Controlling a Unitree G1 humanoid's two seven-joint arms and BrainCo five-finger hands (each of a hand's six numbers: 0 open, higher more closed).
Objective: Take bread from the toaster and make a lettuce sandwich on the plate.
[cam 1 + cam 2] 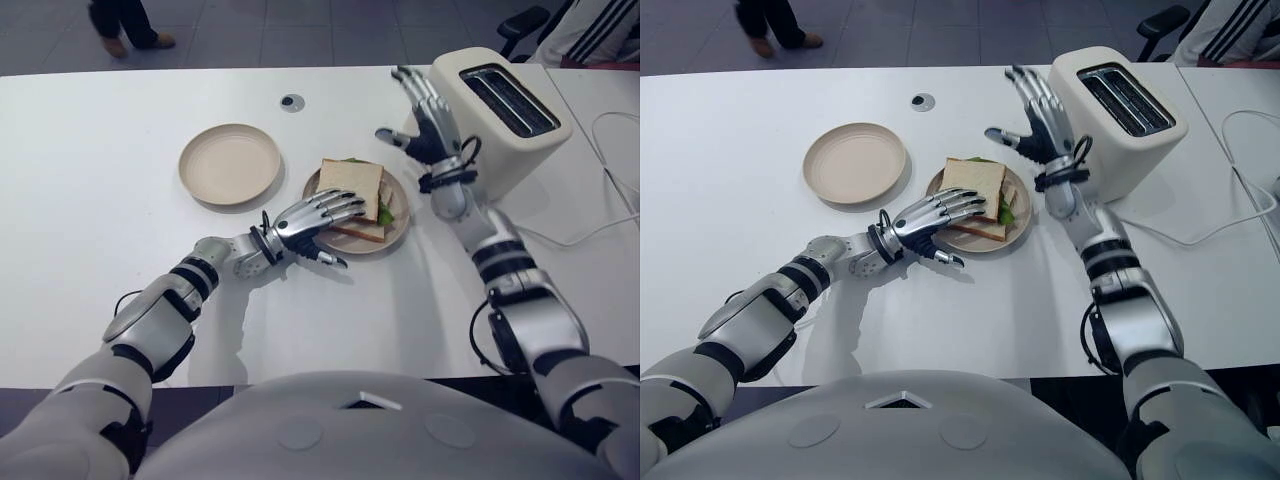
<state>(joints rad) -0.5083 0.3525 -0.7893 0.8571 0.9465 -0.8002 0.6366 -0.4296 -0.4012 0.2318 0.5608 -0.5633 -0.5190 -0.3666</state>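
Sandwich [352,186] lying flat on a round plate [400,232] at mid-counter [90,190]. The top slice sits toward the far left and the lower slice juts toward the near right, so the stack's long axis runs along that diagonal. Lettuce [385,213] shows at the right edge. The left hand [305,222] lies low at the plate's near-left rim, fingers extended toward the sandwich and gripping nothing. The right hand [425,115] is raised, with fingers spread and empty, between the sandwich and the toaster [505,150]. A second plate [230,163] lies to the left.
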